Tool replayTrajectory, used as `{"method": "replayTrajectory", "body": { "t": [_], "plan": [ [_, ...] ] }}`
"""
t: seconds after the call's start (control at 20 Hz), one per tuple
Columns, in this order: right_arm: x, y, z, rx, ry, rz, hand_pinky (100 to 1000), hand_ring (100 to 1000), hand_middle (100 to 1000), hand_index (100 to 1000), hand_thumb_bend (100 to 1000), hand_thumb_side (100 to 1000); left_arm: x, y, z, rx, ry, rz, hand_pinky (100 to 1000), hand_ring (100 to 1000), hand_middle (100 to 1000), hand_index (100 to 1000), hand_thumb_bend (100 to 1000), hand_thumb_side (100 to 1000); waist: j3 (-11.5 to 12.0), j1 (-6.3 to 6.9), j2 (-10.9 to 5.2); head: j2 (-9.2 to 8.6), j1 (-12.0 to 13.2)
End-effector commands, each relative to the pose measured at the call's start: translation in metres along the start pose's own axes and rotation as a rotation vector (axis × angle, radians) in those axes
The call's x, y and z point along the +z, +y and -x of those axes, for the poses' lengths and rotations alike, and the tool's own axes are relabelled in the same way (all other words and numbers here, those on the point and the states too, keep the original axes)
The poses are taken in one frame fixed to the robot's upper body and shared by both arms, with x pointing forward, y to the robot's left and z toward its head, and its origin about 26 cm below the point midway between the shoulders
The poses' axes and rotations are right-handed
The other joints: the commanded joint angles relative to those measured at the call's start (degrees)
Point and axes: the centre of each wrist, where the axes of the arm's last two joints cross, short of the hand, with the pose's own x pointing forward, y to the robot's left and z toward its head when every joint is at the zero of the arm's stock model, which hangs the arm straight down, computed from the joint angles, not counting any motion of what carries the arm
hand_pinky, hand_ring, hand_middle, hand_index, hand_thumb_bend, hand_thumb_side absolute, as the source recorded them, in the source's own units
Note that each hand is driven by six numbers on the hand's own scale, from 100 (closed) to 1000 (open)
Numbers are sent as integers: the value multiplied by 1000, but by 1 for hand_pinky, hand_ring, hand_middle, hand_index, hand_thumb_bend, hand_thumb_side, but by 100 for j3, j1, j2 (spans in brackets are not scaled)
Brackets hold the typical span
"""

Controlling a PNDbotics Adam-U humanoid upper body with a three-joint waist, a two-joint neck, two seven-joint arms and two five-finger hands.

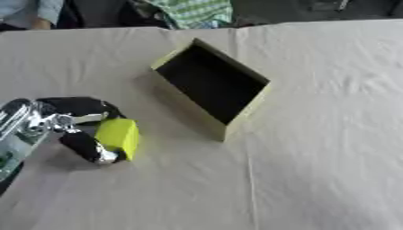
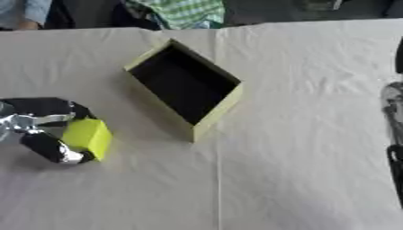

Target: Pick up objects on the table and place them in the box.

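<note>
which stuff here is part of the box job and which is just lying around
Part of the job:
- yellow block, held in the left hand
- box, open, dark inside

Just there:
- white tablecloth
- right arm at the edge, idle
- checked cloth beyond the table

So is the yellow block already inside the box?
No, the yellow block sits outside the box, to its left over the table, pinched between the fingers and thumb of the left hand.

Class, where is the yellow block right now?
The yellow block sits at the table's left, pinched in the left hand, left of the open box.
</note>
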Motion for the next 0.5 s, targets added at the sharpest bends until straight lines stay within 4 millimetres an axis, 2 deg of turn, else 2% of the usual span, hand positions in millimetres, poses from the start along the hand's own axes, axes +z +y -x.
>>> {"method": "replayTrajectory", "body": {
  "t": [0.05,0.1,0.2,0.35,0.5],
  "plan": [
    [-5,0,-7,-11,-29,-1,733,731,499,803,100,713,2,4,1,-13,-1,-7,864,738,743,864,157,566,-2,-3,-93,-57,13],
    [-4,0,-7,-11,-28,-1,733,732,499,803,100,713,2,4,1,-12,-2,-12,842,707,740,862,100,551,-3,-3,-94,-59,12],
    [-4,-1,-7,-11,-27,1,733,732,499,803,100,712,2,6,0,-9,-4,-31,808,661,715,848,100,554,-4,-2,-96,-65,7],
    [-4,-1,-7,-10,-25,1,733,732,499,803,100,712,3,8,-3,-11,-3,-66,804,663,709,840,100,552,-6,-2,-96,-72,-5],
    [-3,-2,-6,-5,-21,1,734,733,498,803,100,712,9,16,-7,-66,-4,-101,804,688,722,817,100,587,-4,3,-104,-66,-10]
  ]
}}
